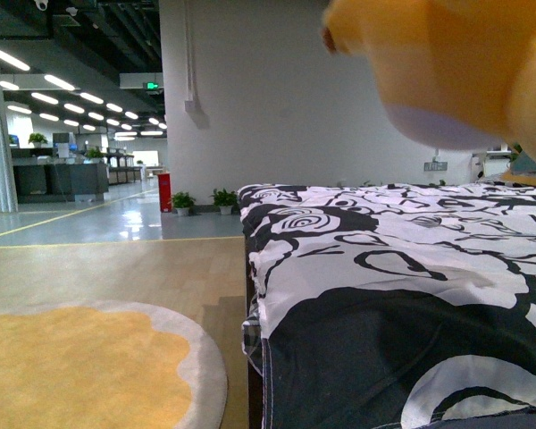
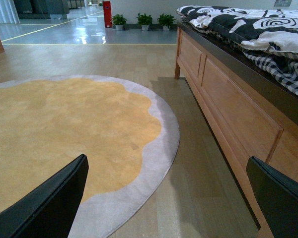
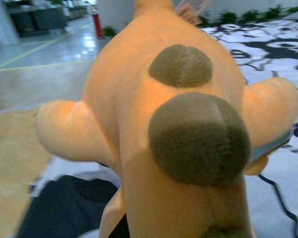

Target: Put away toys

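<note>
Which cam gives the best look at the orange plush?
Right wrist view: the plush toy fills the frame, showing two olive-brown nubs and stubby limbs, slightly soft-focused. Front view catches only a blurred piece of it in its top right corner. Left wrist view shows none of it, just the rug and wooden bed frame.

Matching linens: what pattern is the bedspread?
Black-and-white cartoon-like drawings cover the bedspread, clearest in the front view.

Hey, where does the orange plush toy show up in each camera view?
Front view: plush toy in the top right corner, above the bed.
Left wrist view: not in it.
Right wrist view: fills the middle, close up.
Shared landmark: the black-and-white bedspread, in all three views.
</note>
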`<state>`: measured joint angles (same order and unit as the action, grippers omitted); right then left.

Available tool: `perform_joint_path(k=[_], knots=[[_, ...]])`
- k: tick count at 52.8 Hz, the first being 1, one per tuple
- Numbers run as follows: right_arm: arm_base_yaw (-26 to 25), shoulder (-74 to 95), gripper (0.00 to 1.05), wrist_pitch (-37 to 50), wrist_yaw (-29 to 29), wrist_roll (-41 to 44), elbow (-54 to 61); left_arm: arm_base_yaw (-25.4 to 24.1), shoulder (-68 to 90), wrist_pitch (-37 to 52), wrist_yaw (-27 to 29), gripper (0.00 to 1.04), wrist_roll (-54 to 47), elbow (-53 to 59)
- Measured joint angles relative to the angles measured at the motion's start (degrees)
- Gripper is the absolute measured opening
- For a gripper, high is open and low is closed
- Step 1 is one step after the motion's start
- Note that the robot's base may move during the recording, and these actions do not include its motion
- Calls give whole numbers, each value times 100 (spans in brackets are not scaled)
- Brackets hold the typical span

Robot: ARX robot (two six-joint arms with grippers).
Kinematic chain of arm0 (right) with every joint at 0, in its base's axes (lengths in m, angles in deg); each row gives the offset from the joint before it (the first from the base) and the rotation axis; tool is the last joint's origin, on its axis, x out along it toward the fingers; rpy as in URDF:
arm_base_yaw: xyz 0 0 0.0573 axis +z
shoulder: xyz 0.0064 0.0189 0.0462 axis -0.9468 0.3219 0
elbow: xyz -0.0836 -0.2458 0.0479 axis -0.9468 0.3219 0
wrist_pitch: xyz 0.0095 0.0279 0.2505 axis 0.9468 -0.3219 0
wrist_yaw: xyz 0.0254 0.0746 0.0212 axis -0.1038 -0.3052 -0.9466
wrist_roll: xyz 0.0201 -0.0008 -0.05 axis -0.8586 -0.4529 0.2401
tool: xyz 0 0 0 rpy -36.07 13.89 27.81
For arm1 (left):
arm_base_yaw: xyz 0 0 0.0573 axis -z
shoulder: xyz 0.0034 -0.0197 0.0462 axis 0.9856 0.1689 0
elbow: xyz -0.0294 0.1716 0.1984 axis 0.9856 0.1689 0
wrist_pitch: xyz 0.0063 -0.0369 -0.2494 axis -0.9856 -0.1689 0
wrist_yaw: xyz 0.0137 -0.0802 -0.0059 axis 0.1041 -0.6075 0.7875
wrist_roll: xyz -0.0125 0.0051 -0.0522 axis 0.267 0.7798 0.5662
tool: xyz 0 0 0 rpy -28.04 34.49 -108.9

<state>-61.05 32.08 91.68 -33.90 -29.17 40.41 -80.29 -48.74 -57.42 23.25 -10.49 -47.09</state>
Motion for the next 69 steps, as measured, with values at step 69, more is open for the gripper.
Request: perform_joint_path(k=[69], knots=[[-1001,-2675,7,844,-800,549,3547,0,0,0,0,98,0,0]])
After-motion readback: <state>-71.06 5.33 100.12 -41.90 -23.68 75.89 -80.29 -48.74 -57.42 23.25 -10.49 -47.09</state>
